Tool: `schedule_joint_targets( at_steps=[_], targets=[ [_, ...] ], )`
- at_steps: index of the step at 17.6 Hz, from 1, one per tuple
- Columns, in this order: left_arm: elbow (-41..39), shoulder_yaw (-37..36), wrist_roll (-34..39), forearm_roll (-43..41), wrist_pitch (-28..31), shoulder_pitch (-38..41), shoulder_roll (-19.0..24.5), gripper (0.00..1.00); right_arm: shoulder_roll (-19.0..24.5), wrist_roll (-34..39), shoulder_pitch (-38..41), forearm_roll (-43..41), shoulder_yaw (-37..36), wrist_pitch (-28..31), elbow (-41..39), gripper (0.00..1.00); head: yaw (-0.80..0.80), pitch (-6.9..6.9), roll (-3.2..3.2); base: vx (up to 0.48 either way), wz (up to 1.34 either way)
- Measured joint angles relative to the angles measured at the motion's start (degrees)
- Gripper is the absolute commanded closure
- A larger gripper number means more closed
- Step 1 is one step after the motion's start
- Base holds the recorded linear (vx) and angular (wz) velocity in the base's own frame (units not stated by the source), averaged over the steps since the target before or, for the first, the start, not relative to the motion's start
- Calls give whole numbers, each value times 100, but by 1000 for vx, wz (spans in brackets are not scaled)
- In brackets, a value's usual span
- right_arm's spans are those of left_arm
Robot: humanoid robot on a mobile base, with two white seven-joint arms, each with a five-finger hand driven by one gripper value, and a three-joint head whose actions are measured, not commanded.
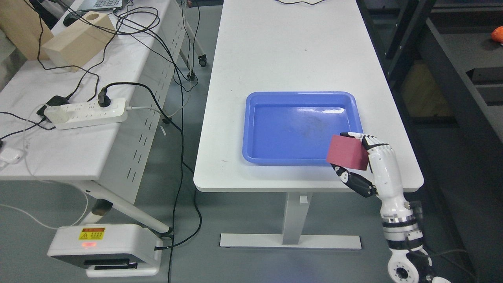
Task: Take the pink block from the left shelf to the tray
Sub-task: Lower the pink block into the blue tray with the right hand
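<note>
My right hand comes up from the lower right and is shut on a pink block, fingers over its top and thumb under it. The block hangs above the near right corner of the blue tray, which lies on the white table. Nothing lies in the tray. My left arm does not show.
A dark shelf unit stands along the right, with an orange thing on it. To the left stands a second white table with a power strip, cables and wooden boxes. A white device sits on the floor.
</note>
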Motion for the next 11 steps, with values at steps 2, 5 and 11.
schedule_joint_targets(
  at_steps=[2,5,11],
  targets=[
    [0,0,0,0,0,0,0,0,0,98,0,82,4,-18,1,95,0,0,0,140,-2],
    [0,0,0,0,0,0,0,0,0,332,0,323,12,18,4,95,0,0,0,136,4],
    [0,0,0,0,0,0,0,0,0,611,10,622,128,51,9,95,0,0,0,108,7]
  ],
)
